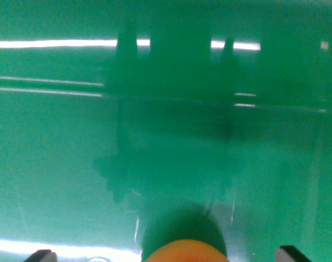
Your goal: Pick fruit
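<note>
A round orange fruit (pixel 185 251), cut off by the bottom edge, sits on the glossy green surface (pixel 166 136) between the gripper's (pixel 167 255) two dark fingertips (pixel 292 254), which stand spread wide and clear of it.

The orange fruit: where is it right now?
In the wrist view, the orange fruit sits at the bottom edge, near centre, on the green surface, between the end effector fingertips, partly cut off.

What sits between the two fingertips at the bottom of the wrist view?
The orange fruit, its top showing between the left fingertip and the right fingertip, over glossy green surface. Gaps either side look bare.
</note>
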Controlling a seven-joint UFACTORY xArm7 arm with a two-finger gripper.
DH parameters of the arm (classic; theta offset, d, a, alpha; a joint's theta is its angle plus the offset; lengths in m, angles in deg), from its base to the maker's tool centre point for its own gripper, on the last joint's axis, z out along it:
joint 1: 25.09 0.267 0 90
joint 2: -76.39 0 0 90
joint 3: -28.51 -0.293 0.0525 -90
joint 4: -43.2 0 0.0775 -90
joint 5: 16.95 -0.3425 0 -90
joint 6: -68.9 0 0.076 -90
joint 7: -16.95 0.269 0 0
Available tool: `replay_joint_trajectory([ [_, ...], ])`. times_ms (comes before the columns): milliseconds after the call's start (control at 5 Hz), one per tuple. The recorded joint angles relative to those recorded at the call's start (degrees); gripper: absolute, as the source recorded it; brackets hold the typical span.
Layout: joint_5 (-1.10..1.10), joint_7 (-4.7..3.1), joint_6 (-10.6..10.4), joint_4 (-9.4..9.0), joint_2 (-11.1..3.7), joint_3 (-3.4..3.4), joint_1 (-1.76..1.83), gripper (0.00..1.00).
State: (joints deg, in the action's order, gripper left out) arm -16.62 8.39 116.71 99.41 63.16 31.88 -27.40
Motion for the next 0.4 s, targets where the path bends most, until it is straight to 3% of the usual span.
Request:
replay_joint_trajectory([
  [200,0.0,0.0,0.0,0.0,0.0,0.0,0.0,0.0],
  [400,0.03,-0.36,-2.1,-1.72,-0.41,0.08,-0.1,0.0],
])
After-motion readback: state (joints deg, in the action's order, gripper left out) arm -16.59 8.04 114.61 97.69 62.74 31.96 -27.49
